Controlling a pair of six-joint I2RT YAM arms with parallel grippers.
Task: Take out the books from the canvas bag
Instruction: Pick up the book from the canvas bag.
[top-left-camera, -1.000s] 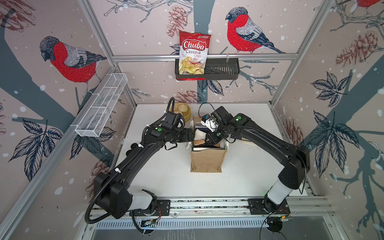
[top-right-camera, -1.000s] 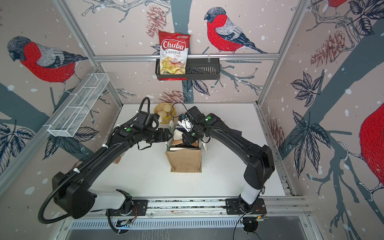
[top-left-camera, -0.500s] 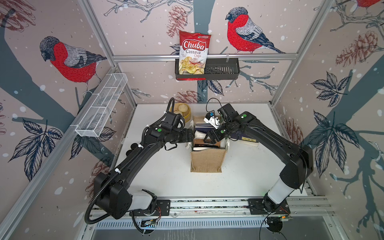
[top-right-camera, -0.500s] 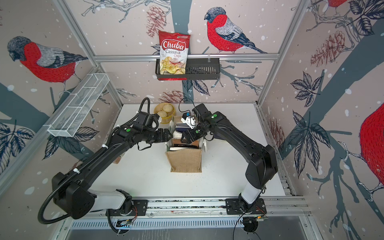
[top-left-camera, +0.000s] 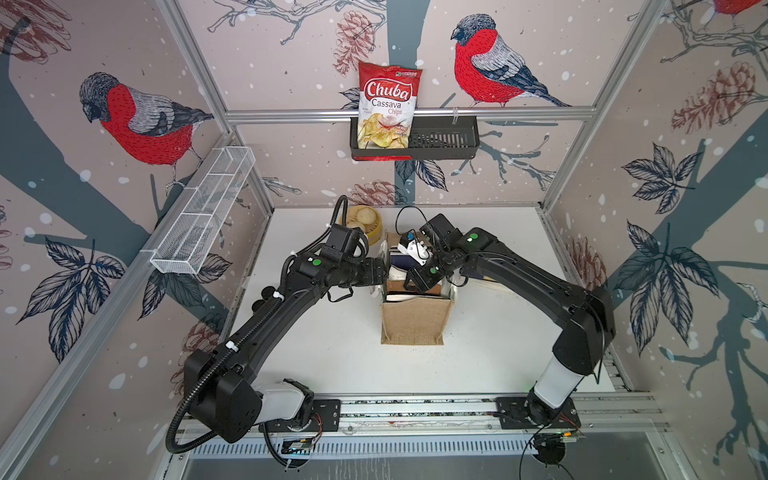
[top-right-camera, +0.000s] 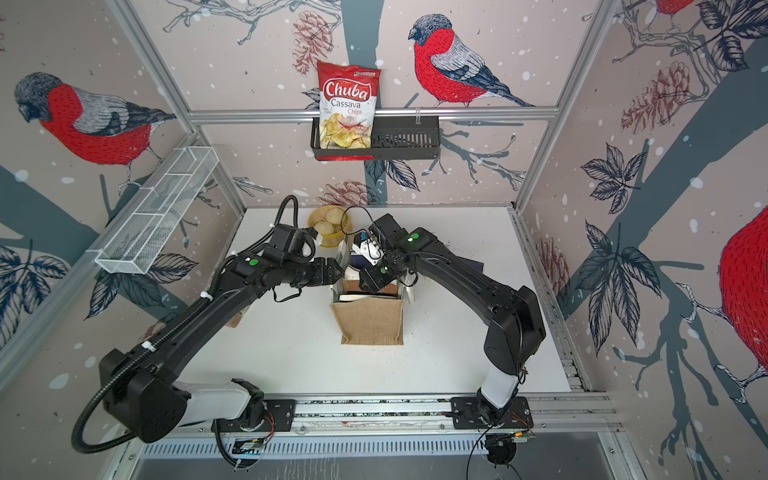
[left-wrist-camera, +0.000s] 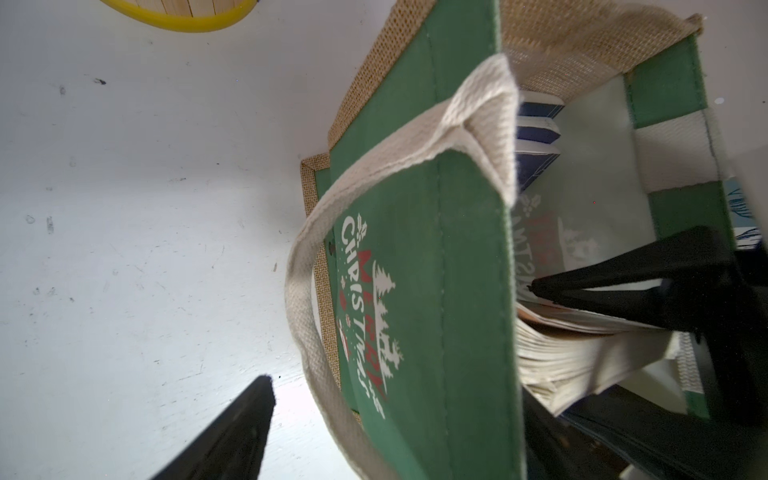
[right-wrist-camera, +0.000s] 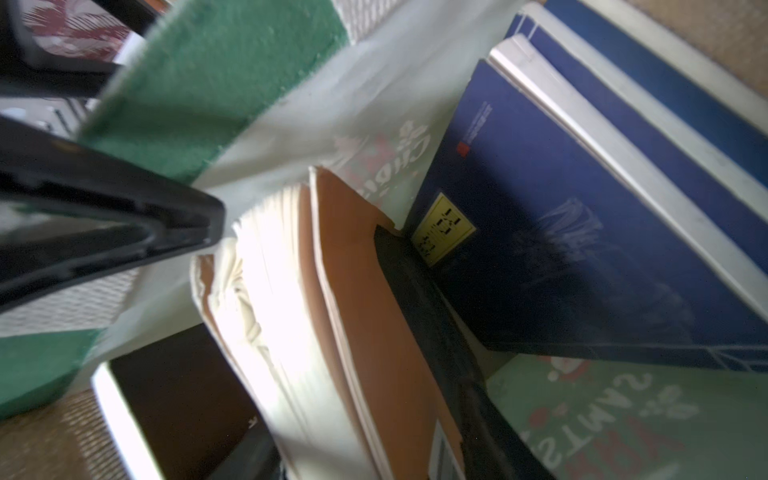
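Now, inside the boxy tan jute bag (top-left-camera: 413, 322), the right claw (right-wrist-camera: 301, 228) straddles a brown-covered paperback (right-wrist-camera: 353, 316), its grip unclear, while the left claw (top-left-camera: 380, 270) stands apart; next it probably needs clamping and a straight lift.

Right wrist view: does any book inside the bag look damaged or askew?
Yes. The brown-covered book, straddled by the right pincer, is fanned open, and some pages near its edge look crumpled. The navy books lean tilted behind it.

We see a tan bag (top-right-camera: 368, 322) standing on the white table (top-right-camera: 291, 353). It has books (top-right-camera: 353, 297) inside. The left gripper (top-right-camera: 334, 266) is at its rim, and the right gripper (top-right-camera: 370, 286) is in among the books.
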